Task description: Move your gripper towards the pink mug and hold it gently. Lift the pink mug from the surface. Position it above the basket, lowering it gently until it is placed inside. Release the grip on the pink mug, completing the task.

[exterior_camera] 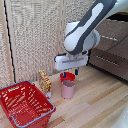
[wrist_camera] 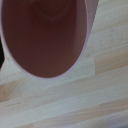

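The pink mug (exterior_camera: 68, 89) stands upright on the wooden floor, just in front of a low red bowl (exterior_camera: 68, 77). My gripper (exterior_camera: 70, 75) hangs straight above the mug, its dark-blue fingers apart and above the mug's rim; it holds nothing. In the wrist view the mug's open mouth (wrist_camera: 45, 35) fills the upper left of the picture, very close below, and the fingers do not show clearly. The red lattice basket (exterior_camera: 15, 106) with a pale rim stands on the floor at the exterior view's left, apart from the mug.
A yellow-orange box (exterior_camera: 45, 82) stands upright between the basket and the mug. A slatted pale wall (exterior_camera: 35, 35) is behind. Brown furniture (exterior_camera: 107, 55) stands at the exterior view's right.
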